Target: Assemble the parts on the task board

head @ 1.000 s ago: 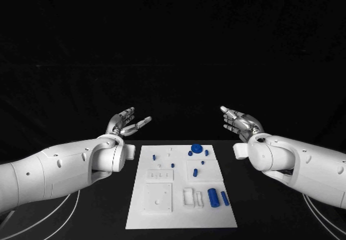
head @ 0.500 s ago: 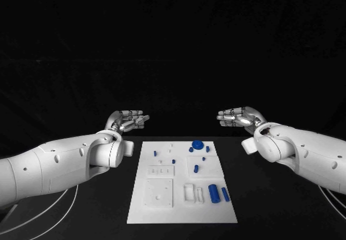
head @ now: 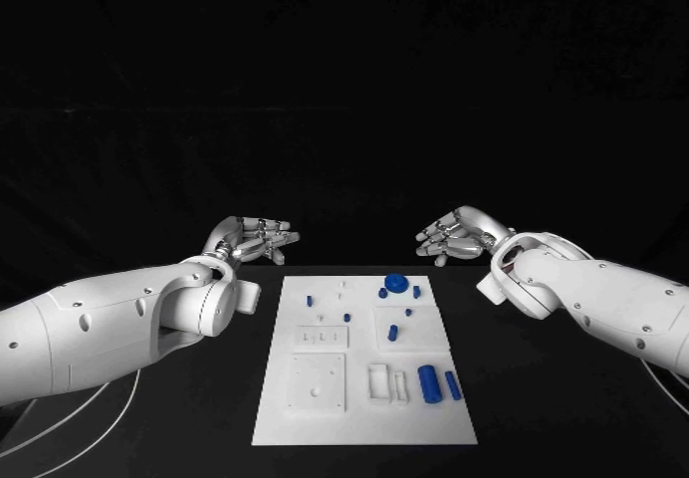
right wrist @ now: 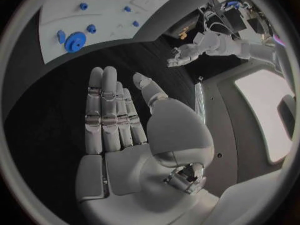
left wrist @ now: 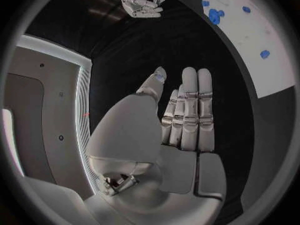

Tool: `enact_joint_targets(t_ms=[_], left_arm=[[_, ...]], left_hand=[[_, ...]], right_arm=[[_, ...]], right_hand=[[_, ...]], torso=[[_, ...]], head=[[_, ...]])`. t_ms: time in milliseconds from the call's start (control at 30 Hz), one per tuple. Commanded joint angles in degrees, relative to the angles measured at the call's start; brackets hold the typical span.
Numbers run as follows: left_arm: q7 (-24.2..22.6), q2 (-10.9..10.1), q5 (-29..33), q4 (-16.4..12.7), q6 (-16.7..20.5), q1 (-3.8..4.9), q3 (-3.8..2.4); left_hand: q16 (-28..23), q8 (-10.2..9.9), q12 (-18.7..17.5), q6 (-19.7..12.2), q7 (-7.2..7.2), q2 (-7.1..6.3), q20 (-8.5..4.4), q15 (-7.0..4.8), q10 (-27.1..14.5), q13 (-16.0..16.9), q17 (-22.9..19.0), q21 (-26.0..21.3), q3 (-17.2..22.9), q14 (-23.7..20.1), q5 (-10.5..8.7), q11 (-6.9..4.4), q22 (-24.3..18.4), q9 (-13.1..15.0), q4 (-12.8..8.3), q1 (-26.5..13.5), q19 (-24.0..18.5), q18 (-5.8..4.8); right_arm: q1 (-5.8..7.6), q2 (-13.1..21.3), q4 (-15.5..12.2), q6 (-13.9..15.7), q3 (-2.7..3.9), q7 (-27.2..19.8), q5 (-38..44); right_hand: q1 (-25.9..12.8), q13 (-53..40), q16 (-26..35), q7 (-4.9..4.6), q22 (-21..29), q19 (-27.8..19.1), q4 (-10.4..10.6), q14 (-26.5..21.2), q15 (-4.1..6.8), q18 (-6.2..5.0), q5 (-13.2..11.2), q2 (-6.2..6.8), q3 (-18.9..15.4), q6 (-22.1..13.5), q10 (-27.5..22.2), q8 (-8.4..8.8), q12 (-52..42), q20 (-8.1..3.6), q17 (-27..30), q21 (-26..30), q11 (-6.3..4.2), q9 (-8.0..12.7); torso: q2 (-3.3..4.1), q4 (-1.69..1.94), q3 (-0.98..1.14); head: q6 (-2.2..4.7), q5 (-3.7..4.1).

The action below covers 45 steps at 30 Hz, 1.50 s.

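Observation:
The white task board lies in the middle of the black table. On it are a round blue part at the far end, a thick blue cylinder with a thin blue pin beside it near the front right, and several small blue pegs. My left hand hovers beyond the board's far left corner, holding nothing. My right hand hovers beyond the far right corner, also holding nothing. In the wrist views the left hand and right hand have straight fingers over bare table, away from the board.
Bare black table surrounds the board on all sides. White cables run along the table at the front left and front right. Raised white fixtures stand on the board's near half.
The fingers of both hands have gone from pointing up and inward to pointing inward toward each other. They have come slightly closer together above the board's far end. Nothing on the board moved.

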State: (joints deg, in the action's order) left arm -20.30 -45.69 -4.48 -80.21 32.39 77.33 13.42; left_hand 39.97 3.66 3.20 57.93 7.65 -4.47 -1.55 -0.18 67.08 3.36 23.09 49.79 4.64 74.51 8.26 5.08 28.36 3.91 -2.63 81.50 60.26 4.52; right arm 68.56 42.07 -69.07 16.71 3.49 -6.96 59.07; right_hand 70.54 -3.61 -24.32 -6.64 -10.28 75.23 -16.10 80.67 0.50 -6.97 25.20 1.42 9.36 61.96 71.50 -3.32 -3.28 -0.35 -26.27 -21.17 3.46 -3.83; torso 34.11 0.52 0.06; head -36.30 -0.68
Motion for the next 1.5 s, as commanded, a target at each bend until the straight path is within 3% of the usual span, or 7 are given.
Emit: enact_joint_targets(t_ms=[33,100,167,467,800,1000,1500], left_arm=[[1.9,-0.7,-4.2,-1.6,-4.4,0.39,-0.1],[2.3,-1.2,-5.0,-2.5,-5.1,0.63,-0.14],[2.8,-1.7,-5.9,-3.5,-5.8,0.92,-0.2],[3.9,-3.8,-8.1,-7.5,-7.5,2.19,-0.59],[5.5,-4.9,-12.4,-10.2,-9.8,2.87,-1.03],[6.2,-5.4,-14.7,-11.3,-10.4,3.31,-1.15],[7.2,-5.6,-16.0,-12.1,-11.5,4.09,-1.26]], left_hand=[[5.7,0.0,0.3,0.1,-0.2,0.03,-0.45,-0.57,0.1,0.0,1.6,5.4,0.6,2.4,0.06,-0.26,3.7,0.1,-0.2,-0.7,0.8,1.89],[7.0,0.0,0.4,-0.3,-0.55,-0.13,-0.55,-0.87,-0.9,0.1,1.5,7.0,0.7,3.2,0.06,-0.34,5.0,0.1,-0.3,-1.0,0.9,2.24],[8.2,0.0,0.3,-0.4,-0.93,-0.12,-0.94,-1.39,-1.8,0.1,0.9,8.6,0.7,4.0,0.08,-0.48,6.5,0.2,-0.5,-1.2,0.6,2.44],[15.0,0.0,0.3,-0.9,-1.22,-0.07,-1.54,-2.06,-3.1,0.1,0.6,9.9,0.4,6.4,0.53,-0.53,8.4,0.1,-1.6,-1.4,2.0,3.07],[21.7,0.0,0.2,-0.6,-2.22,0.35,-2.99,-3.54,-3.4,0.0,1.3,10.0,1.0,7.8,0.75,-1.45,9.3,0.1,-2.2,-2.0,4.3,2.68],[23.5,0.0,0.1,-0.1,-2.43,0.36,-3.17,-3.72,-1.4,0.0,0.9,10.1,1.9,7.5,1.35,-1.84,9.8,0.1,-2.5,-2.0,4.9,2.78],[24.0,-0.1,0.2,-1.3,-2.66,-0.04,-3.3,-3.84,-5.6,0.0,-0.6,9.1,1.5,7.3,1.41,-1.77,10.1,0.0,-2.7,-1.9,5.4,2.67]], right_arm=[[0.32,-0.5,-0.3,-2.5,0.03,5.3,13.0],[0.5,-0.7,-0.5,-2.5,0.05,6.7,15.3],[0.66,-0.9,-0.7,-2.7,0.06,8.2,17.9],[1.06,-2.4,-1.8,-3.5,0.09,13.5,27.3],[1.1,-4.6,-1.3,-5.0,0.09,17.5,33.8],[1.1,-5.4,-1.4,-5.9,0.09,19.3,36.2],[1.01,-7.0,-0.8,-6.9,0.1,21.4,40.7]], right_hand=[[-3.1,-0.2,-19.7,0.74,-10.8,8.6,-0.1,1.6,1.71,-0.8,2.9,3.65,4.6,0.2,-1.5,-0.28,-0.3,-3.69,-19.5,-15.1,0.09,-0.2],[-3.7,-0.3,-20.8,1.05,-16.2,6.9,0.1,1.9,1.55,-2.38,2.6,4.63,6.9,0.8,-2.5,-0.34,-0.2,-3.25,-20.8,-20.8,0.45,-0.4],[-4.0,-0.2,-21.0,1.48,-19.8,5.5,0.1,2.0,1.4,-2.93,3.2,5.55,7.9,0.6,-3.2,-0.32,-0.2,-2.98,-21.1,-23.7,0.47,-0.5],[-4.2,-0.6,-22.0,1.9,-36.2,6.8,0.2,2.6,1.71,-2.67,2.9,6.98,11.2,-0.6,-2.7,-0.31,-0.1,-3.14,-19.3,-34.7,0.31,-0.5],[-4.5,-0.7,-23.9,1.22,-38.8,7.1,0.6,2.4,2.03,-2.67,2.0,7.88,15.2,0.5,-1.3,-0.32,-0.2,-3.45,-18.0,-34.7,-0.1,-0.4],[-4.4,-1.4,-24.9,0.95,-39.8,7.7,1.0,2.5,2.41,-2.55,2.5,7.87,15.6,1.2,0.5,-0.32,-0.2,-3.82,-17.5,-34.6,-0.58,-0.4],[-4.4,-1.7,-26.6,0.83,-43.1,8.3,2.1,1.9,2.38,-2.47,1.6,8.54,16.2,1.4,0.4,-0.3,-0.2,-3.81,-15.1,-32.5,-0.55,-0.3]], torso=[[1.54,0.78,0.26],[2.11,1.0,0.32],[2.61,1.19,0.38],[4.51,1.8,0.61],[5.95,2.61,0.95],[6.7,2.89,0.93],[7.82,3.28,0.88]], head=[[0.35,0.46],[0.73,0.67],[0.74,0.81],[1.3,1.53],[1.65,1.77],[2.01,2.01],[2.19,2.62]])
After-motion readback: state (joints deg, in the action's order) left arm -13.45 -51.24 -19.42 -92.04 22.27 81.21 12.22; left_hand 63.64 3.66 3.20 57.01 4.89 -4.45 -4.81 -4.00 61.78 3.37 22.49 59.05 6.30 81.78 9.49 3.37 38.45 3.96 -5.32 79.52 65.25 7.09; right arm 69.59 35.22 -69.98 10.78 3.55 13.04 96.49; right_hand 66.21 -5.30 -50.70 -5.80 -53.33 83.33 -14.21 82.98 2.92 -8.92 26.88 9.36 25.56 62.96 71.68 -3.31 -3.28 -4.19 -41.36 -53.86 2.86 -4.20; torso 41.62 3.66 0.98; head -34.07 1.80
